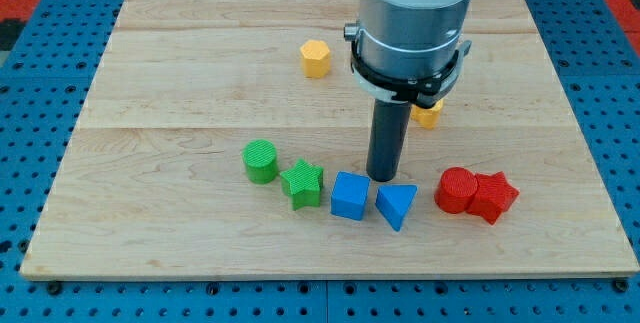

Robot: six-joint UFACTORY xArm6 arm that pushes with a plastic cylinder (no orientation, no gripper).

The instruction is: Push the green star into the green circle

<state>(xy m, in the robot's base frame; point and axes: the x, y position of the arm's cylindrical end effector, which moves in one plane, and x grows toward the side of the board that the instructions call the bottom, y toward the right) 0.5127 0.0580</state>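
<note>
The blue cube (350, 196) crowds the green star (302, 183) on the view's right.

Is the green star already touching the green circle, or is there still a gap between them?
Cannot tell. In the camera view the green star sits right beside the green circle, their edges meeting without a plain gap. My tip is off to the view's right.

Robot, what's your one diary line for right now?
my tip: above blue cube and blue triangle | green star: right of green circle, about touching | push: not started
</note>
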